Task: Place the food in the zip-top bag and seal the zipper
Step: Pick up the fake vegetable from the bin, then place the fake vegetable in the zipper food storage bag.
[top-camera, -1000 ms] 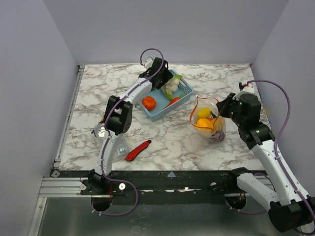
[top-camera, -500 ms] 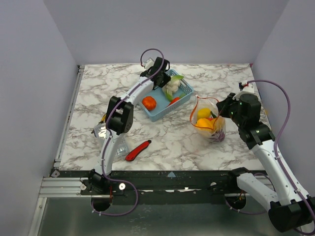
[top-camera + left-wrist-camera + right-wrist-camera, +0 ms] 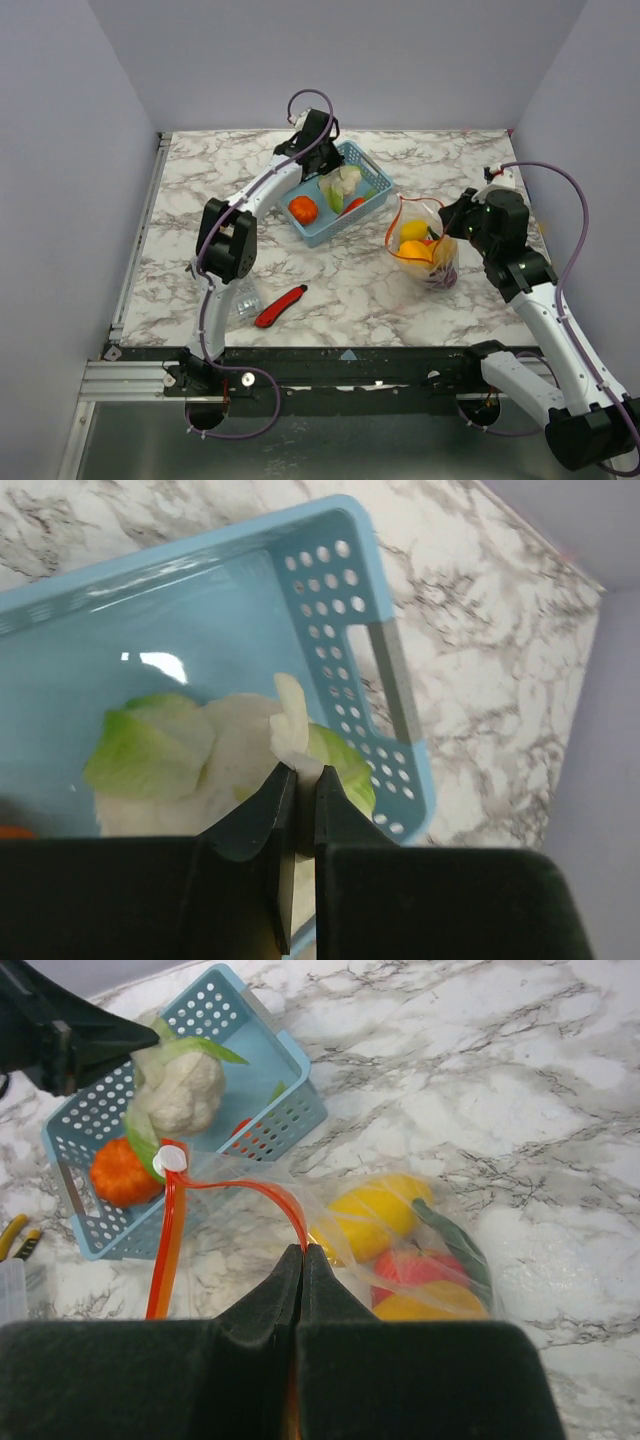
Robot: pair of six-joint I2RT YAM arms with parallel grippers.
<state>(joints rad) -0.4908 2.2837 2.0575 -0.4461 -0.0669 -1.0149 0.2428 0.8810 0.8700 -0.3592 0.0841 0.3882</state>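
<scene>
My left gripper (image 3: 298, 772) is shut on a pale stalk of the white and green cauliflower (image 3: 225, 750), over the blue lattice basket (image 3: 392, 675). From above, the cauliflower (image 3: 345, 182) sits in the basket (image 3: 378, 178) with an orange fruit (image 3: 303, 209) and a red piece (image 3: 352, 205). My right gripper (image 3: 303, 1250) is shut on the orange-red zipper (image 3: 245, 1189) of the clear zip-top bag (image 3: 428, 262), holding its mouth up and open. Yellow (image 3: 375, 1215), red (image 3: 420, 1265) and orange food lies inside the bag. A white slider (image 3: 170, 1159) sits on the strip.
A red utility knife (image 3: 280, 306) lies near the front edge, beside a clear ridged box (image 3: 244, 298). The left arm's elbow (image 3: 228, 240) hangs above them. The bag stands just right of the basket's near corner.
The left jaws have closed on the cauliflower, which has shifted slightly within the basket. The left arm's elbow swung left. The right arm and bag have not moved.
</scene>
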